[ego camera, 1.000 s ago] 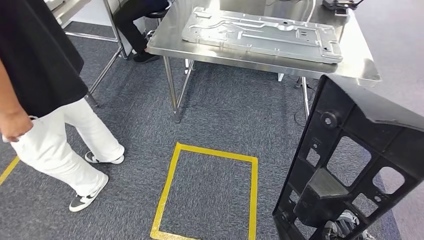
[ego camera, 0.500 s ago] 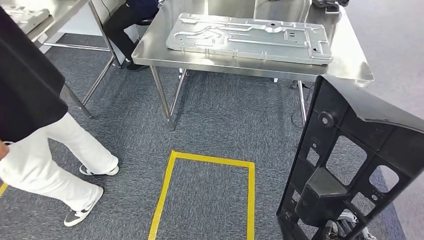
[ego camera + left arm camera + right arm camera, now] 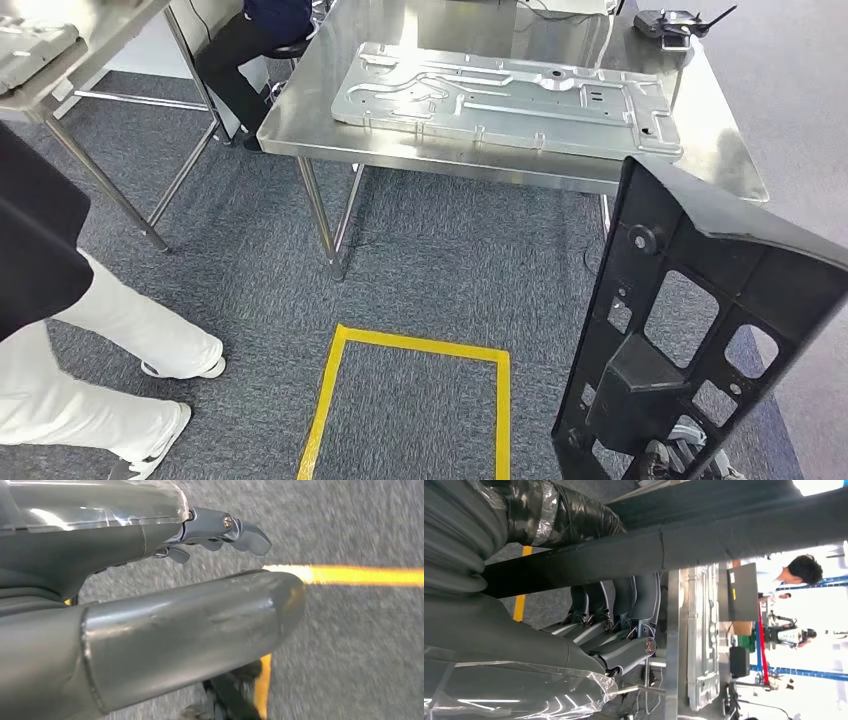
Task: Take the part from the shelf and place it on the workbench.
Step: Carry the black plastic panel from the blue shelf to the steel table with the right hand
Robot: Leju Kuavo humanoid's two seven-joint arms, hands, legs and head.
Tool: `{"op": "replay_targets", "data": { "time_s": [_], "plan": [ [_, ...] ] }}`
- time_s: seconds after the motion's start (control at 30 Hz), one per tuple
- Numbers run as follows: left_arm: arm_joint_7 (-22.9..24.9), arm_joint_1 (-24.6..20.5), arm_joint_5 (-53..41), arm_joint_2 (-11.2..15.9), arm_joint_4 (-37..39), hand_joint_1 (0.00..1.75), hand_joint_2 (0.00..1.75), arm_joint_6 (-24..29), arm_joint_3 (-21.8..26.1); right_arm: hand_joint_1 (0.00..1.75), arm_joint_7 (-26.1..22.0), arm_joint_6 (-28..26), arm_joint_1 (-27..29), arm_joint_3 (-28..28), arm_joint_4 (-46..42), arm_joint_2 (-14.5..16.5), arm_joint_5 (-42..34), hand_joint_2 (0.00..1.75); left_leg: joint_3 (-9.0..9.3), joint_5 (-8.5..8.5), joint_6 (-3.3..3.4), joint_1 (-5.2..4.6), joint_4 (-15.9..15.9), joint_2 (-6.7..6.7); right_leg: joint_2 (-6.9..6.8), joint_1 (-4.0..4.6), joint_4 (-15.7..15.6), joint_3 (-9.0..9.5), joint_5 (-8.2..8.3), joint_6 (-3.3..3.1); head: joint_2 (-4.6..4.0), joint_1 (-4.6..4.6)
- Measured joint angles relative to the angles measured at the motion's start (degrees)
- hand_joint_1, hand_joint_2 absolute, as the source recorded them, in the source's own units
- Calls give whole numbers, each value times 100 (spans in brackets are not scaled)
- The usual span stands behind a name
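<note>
A large black plastic part (image 3: 700, 330) with cut-out windows stands upright at the right of the head view, its upper edge level with the near edge of the steel workbench (image 3: 720, 165). In the right wrist view my right hand (image 3: 609, 625) grips this black part (image 3: 724, 530), fingers wrapped round its edge. A flat silver metal plate (image 3: 510, 95) lies on the workbench. My left hand (image 3: 215, 530) hangs over the grey carpet with its fingers apart and nothing in it.
A person in white trousers (image 3: 70, 340) stands close at the left. Another person (image 3: 250, 40) sits behind the workbench. A yellow tape square (image 3: 410, 400) marks the carpet ahead. A second steel table (image 3: 70, 60) stands far left. A black controller (image 3: 670, 20) lies on the workbench's far corner.
The whole view has shifted as the camera moved; the workbench now sits lower. The person in white trousers has stepped further left. The black part stays in my right hand.
</note>
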Motion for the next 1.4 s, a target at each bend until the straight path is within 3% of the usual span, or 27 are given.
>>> {"op": "replay_targets", "data": {
  "time_s": [0.03,0.07,0.13,0.17,0.2,0.27,0.3,0.37,0.43,0.5,0.53,0.57,0.63,0.67,0.73,0.8,0.87,0.97,1.0,1.03,1.07,1.13,1.17,1.2,1.3,1.37,1.4],
  "plan": [
    [2,1,-7,-2,7,0,0,-1,11,175,2,1,0,12,4,-7,-3,175,122,-89,-13,13,-8,-5,-7,-6,-165,-80,42,12,0,1],
    [3,2,-15,-4,13,0,0,-2,21,175,3,2,1,20,5,-10,-3,175,243,-181,-29,26,-13,-6,-19,-11,-436,-112,258,17,0,1],
    [4,0,-22,-7,22,0,0,-2,37,175,19,-16,-1,29,11,-15,1,175,447,-355,-82,39,-24,-16,-66,1,-968,-109,984,-17,1,1],
    [7,-15,-29,-7,26,0,0,2,47,175,57,-58,-1,38,16,-22,34,175,524,-428,-125,40,-51,-25,-76,19,-1109,-88,1227,-59,1,-1],
    [10,-31,-40,-7,29,0,0,6,58,175,109,-122,2,57,20,-30,95,175,598,-462,-172,34,-60,-36,-82,34,-1169,-61,1340,-107,1,-1],
    [15,-78,-73,-1,32,0,0,20,81,175,238,-281,4,119,25,-60,254,175,678,-427,-264,36,3,-41,-68,49,-1213,63,1254,-214,0,-4],
    [15,-91,-89,6,33,0,0,24,92,175,278,-344,0,158,26,-72,303,175,642,-368,-289,38,180,-36,-76,45,-1257,138,1227,-263,0,-3],
    [16,-118,-118,17,46,0,0,27,123,175,308,-437,-22,242,29,-101,299,175,298,-405,-309,48,802,-22,-88,44,-1326,287,1154,-351,-1,-7],
    [16,-112,-143,26,68,0,0,27,170,175,293,-522,-36,327,46,-128,233,175,-222,-751,-312,39,1471,-16,-95,63,-1350,405,1052,-400,-1,-9],
    [17,-80,-156,41,85,0,0,27,217,175,280,-615,-39,383,73,-144,195,175,-592,-1060,-317,30,1685,-15,-86,86,-1354,540,934,-414,0,-10],
    [17,-65,-162,54,94,0,0,28,238,175,280,-670,-39,402,85,-150,196,175,-672,-1017,-303,23,1555,-14,-82,99,-1354,616,872,-414,1,-10],
    [18,-54,-172,67,102,0,0,28,257,175,282,-726,-39,418,93,-157,203,175,-689,-811,-269,8,1288,-12,-82,112,-1354,698,811,-411,1,-10],
    [19,-38,-191,101,113,0,0,30,308,175,304,-860,-36,440,103,-171,235,175,-640,-228,-141,-56,725,-1,-76,127,-1352,836,695,-384,0,-7],
    [20,-35,-198,114,118,0,0,31,330,175,327,-924,-34,446,106,-176,256,175,-613,-90,-83,-92,564,-10,-67,129,-1349,885,640,-351,-1,-10],
    [21,-32,-210,131,125,0,0,36,360,175,442,-1079,-14,451,107,-181,380,175,-565,-90,-7,-133,460,-38,-39,134,-1293,976,612,-268,0,-18],
    [23,-37,-257,131,125,0,0,36,384,175,872,-1284,33,437,94,-182,948,175,-422,26,58,-98,352,-51,-32,136,-1150,1023,611,-204,0,-21],
    [31,-35,-331,125,110,0,0,5,438,175,1618,-1432,123,355,85,-156,2255,175,-275,73,95,-63,284,-48,-28,123,-779,862,501,-139,-1,-10],
    [69,26,-454,74,17,0,0,-157,543,175,2550,-1469,281,141,79,-76,4336,175,-147,-39,80,-55,250,-47,-30,66,18,229,105,-59,-1,0],
    [95,60,-513,41,-45,0,0,-234,583,175,2756,-1468,309,50,74,-56,4761,175,-94,-94,68,-48,248,-48,-31,49,114,54,21,-41,-1,-1],
    [117,96,-572,4,-114,0,0,-301,624,175,2920,-1463,323,-58,66,-38,5051,175,-28,-155,54,-39,248,-50,-32,36,54,-53,28,-27,-1,1],
    [133,123,-624,-32,-179,0,0,-351,668,175,3036,-1454,328,-185,55,-17,5230,175,53,-222,39,-27,248,-52,-33,28,-161,-91,173,-15,-1,1],
    [142,159,-697,-91,-263,0,0,-395,744,175,3132,-1431,332,-427,42,22,5393,175,213,-362,-1,-9,241,-60,-35,42,-705,-98,801,-30,-1,0],
    [139,161,-742,-110,-292,0,0,-405,776,175,3140,-1400,322,-533,41,37,5447,175,278,-423,-36,-8,229,-67,-37,65,-887,-96,1050,-68,-1,2],
    [132,156,-806,-121,-313,0,0,-412,804,175,3130,-1336,298,-631,44,47,5507,175,342,-469,-76,-7,198,-69,-39,85,-974,-92,1201,-119,-1,4],
    [87,106,-1059,-121,-348,0,0,-428,888,175,3047,-946,28,-918,89,89,5638,175,369,-319,-207,-15,356,-51,-20,96,-1120,86,1130,-278,-1,10],
    [39,44,-1204,-111,-355,0,0,-434,947,175,2976,-609,-299,-1092,194,123,5684,175,77,-141,-255,-15,909,-30,-10,71,-1294,314,1079,-354,-1,2],
    [18,20,-1257,-107,-357,0,0,-435,966,175,2954,-471,-474,-1154,270,141,5712,175,-153,-157,-262,-10,1225,-22,-14,61,-1368,428,1044,-379,-1,-2]
  ]
}}
